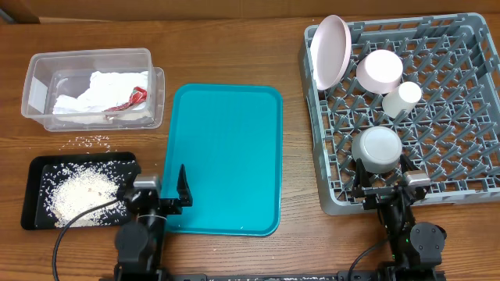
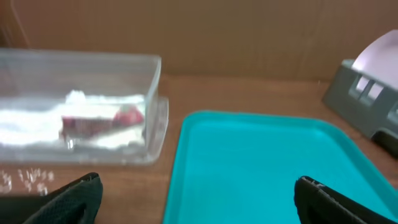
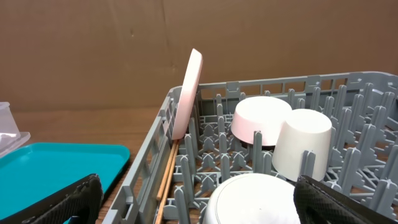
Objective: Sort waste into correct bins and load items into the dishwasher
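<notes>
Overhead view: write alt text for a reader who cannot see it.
A grey dish rack on the right holds a pink plate, pink bowl, white cup and white bowl. A teal tray lies mid-table; on the left, a clear tub holds napkins and a black tray holds rice crumbs.

One grey rack (image 1: 469, 179) sits on the right. It holds four dishes: one plate (image 1: 330, 51), one pink bowl (image 1: 380, 69), one white bowl (image 1: 376, 148) and one cup (image 1: 401, 99). On the left are one clear tub (image 1: 35, 86) and one black tray (image 1: 35, 168). One teal tray (image 1: 234, 156) lies in the middle.
</notes>
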`<act>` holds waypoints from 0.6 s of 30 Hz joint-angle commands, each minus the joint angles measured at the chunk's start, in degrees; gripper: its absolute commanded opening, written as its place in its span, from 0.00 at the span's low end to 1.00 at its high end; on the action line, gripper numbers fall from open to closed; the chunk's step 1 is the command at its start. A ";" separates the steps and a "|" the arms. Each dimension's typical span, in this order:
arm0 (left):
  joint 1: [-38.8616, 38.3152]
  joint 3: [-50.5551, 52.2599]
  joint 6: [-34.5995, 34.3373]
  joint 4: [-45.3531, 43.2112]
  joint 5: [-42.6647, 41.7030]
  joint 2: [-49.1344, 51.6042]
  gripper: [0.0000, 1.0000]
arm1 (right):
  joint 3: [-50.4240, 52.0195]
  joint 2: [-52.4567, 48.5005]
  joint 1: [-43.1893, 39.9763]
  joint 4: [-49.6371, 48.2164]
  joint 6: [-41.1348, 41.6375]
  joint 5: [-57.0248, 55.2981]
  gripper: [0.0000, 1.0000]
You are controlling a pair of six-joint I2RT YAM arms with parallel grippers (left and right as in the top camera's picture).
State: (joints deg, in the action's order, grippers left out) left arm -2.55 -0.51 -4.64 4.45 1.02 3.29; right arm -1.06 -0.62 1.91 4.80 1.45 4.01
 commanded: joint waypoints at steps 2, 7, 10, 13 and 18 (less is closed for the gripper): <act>0.07 0.24 3.85 -0.04 -3.50 -3.04 1.00 | 0.59 0.46 -0.07 -0.17 0.02 -0.76 1.00; 0.63 0.24 3.82 -0.07 -3.87 -3.04 1.00 | 0.59 0.46 -0.07 -0.17 0.02 -0.76 1.00; 1.90 0.24 3.82 -0.11 -4.28 -3.06 1.00 | 0.59 0.46 -0.07 -0.17 0.02 -0.76 1.00; 2.62 0.24 3.82 -0.11 -4.46 -3.04 1.00 | 0.59 0.46 -0.07 -0.17 0.02 -0.76 1.00; 2.56 0.24 3.80 -0.11 -4.50 -3.04 1.00 | 0.59 0.46 -0.07 -0.17 0.02 -0.76 1.00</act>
State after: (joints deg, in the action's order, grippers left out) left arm -0.27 -0.51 -2.33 4.27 -2.00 1.02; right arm -1.06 -0.62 1.91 4.80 1.50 4.01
